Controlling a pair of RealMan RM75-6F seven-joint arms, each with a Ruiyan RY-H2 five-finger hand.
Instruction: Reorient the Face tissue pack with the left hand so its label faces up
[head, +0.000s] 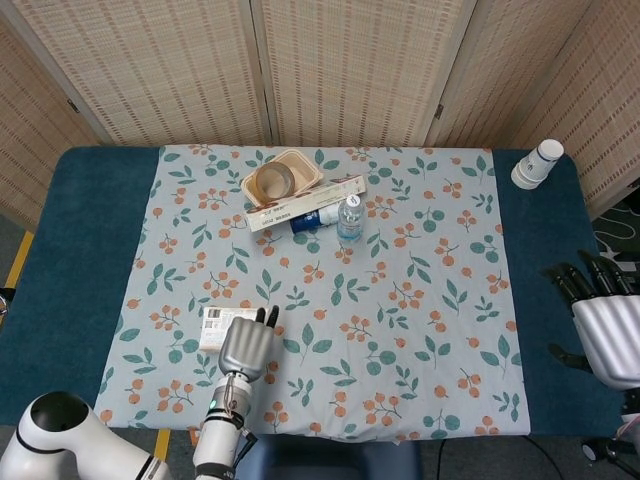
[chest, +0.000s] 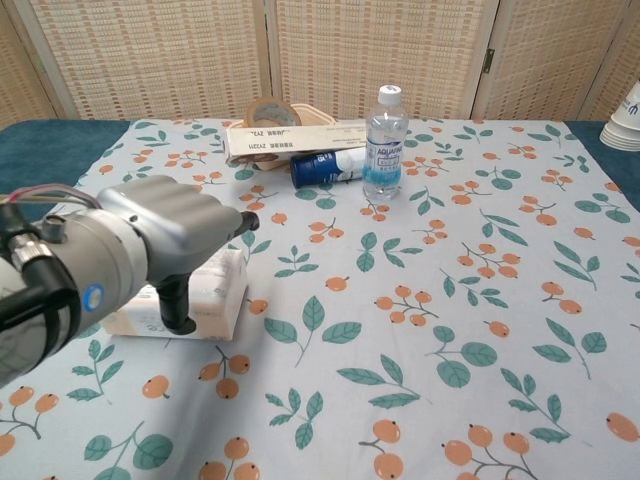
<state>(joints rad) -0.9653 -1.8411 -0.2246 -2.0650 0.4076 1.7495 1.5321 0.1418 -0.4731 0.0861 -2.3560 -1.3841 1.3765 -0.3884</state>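
The Face tissue pack (head: 212, 324) lies flat on the floral cloth near the front left, a printed white panel on top and its right part (chest: 222, 290) showing in the chest view. My left hand (head: 245, 345) hovers over its right half, fingers stretched out past the far edge. In the chest view the left hand (chest: 165, 235) covers most of the pack, its thumb (chest: 178, 308) reaching down against the near side face. I cannot see a firm grip. My right hand (head: 605, 335) stays open at the table's right edge, far from the pack.
At the back centre stand a water bottle (head: 349, 218), a lying blue can (head: 315, 218), a long flat box (head: 305, 203) and a paper bowl with a tape roll (head: 280, 177). Stacked paper cups (head: 537, 164) sit at the back right corner.
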